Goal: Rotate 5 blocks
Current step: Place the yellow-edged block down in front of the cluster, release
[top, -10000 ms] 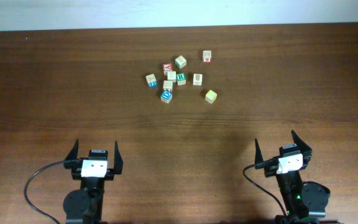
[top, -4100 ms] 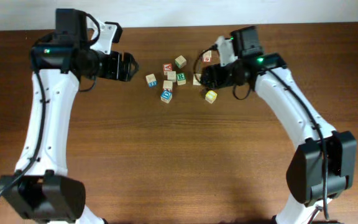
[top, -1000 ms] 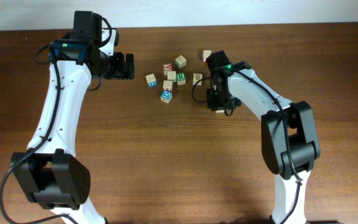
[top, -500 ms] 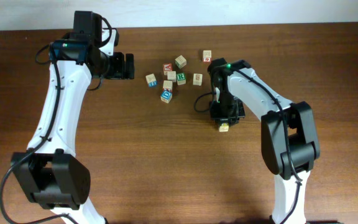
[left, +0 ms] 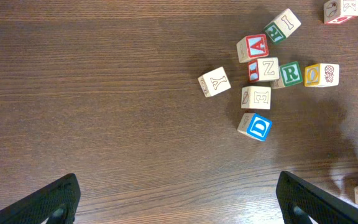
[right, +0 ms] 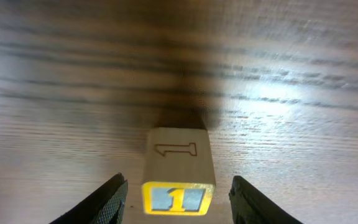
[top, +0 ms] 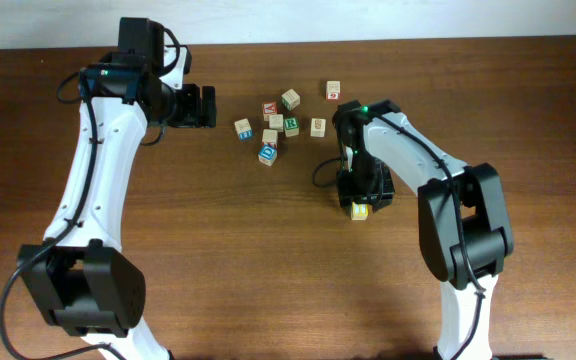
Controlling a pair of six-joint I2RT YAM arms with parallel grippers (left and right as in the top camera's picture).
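The yellow-faced block rests on the table between my right gripper's open jaws, with a gap on each side; a "1" shows on its yellow face and on its top. From overhead this block lies in front of the cluster, under the right gripper. The green R block, the blue D block and a beige block with orange marks sit in the cluster. My left gripper hovers wide open to the left of the cluster, holding nothing.
Other cubes lie in the cluster: a red A, a Z, an E, a Y, a green I. One cube sits apart at the back.
My right gripper moved toward the front with the yellow-faced block, then opened its jaws, leaving the block on the table. The left arm has moved beside the cluster.
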